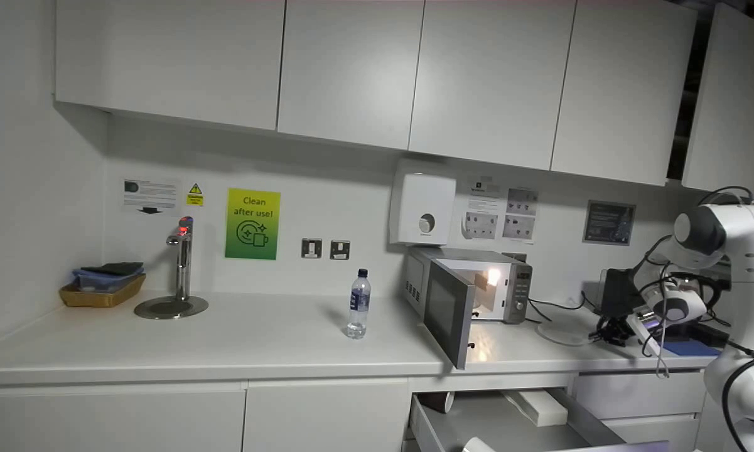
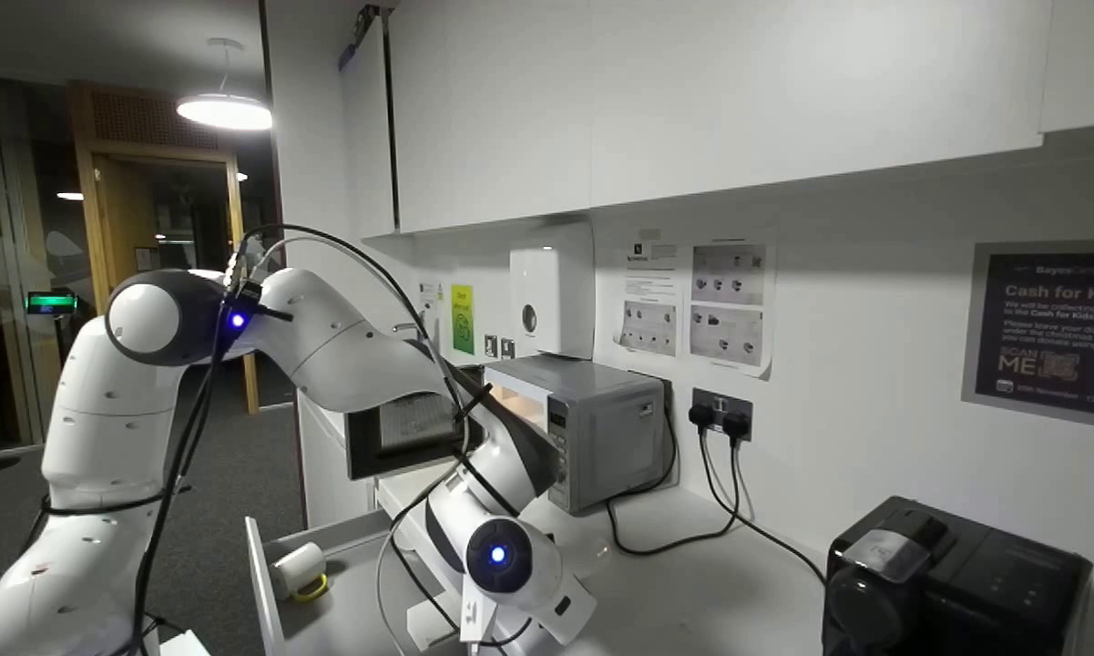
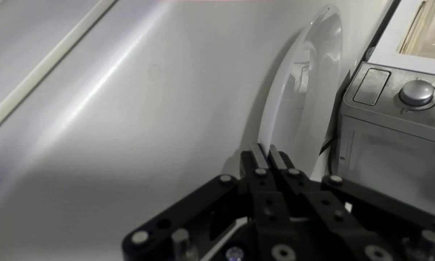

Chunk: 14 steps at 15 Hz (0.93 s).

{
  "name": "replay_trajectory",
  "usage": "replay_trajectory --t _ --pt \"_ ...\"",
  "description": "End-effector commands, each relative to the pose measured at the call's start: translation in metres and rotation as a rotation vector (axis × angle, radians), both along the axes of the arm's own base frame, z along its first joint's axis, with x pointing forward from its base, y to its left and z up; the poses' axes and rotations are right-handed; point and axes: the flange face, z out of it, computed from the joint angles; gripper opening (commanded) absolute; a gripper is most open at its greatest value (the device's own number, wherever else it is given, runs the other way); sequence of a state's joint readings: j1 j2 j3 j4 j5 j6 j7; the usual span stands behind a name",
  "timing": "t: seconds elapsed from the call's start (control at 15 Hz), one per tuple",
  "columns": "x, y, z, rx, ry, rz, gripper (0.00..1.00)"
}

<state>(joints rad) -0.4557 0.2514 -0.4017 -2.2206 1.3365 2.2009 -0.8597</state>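
In the wrist view my gripper (image 3: pixel 265 148) is shut on the near rim of a pale, glossy plate (image 3: pixel 291 105). The rim runs between the two fingertips, and the plate's shadow falls on the white counter to its left. An exterior view shows the plate (image 1: pixel 564 336) low over the counter, right of the microwave (image 1: pixel 520 292), with the gripper (image 1: pixel 601 334) at its right edge. The microwave's door (image 1: pixel 449 311) hangs open and the inside is lit. In another exterior view the arm's wrist (image 2: pixel 501 556) is visible, but the fingers and plate are hidden.
Below the counter a drawer (image 1: pixel 496 433) stands open, with a mug (image 2: pixel 299 572) inside. A water bottle (image 1: pixel 358 306) stands left of the microwave door. A black coffee machine (image 2: pixel 956 583) and cables (image 2: pixel 665 547) lie near the arm. An upper cupboard door (image 1: pixel 731 100) is ajar.
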Motion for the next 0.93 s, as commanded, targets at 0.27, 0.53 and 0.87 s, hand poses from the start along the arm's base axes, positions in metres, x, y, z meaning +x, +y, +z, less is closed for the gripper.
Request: replay_trajectory --t 0.27,0.53,0.87 --pt "-0.011 0.013 0.022 -0.009 -0.039 -0.017 0.01" --pt "-0.013 0.029 0.034 -0.01 -0.056 0.003 0.01" --pt "-0.008 0.065 0.052 -0.024 -0.06 0.041 0.01"
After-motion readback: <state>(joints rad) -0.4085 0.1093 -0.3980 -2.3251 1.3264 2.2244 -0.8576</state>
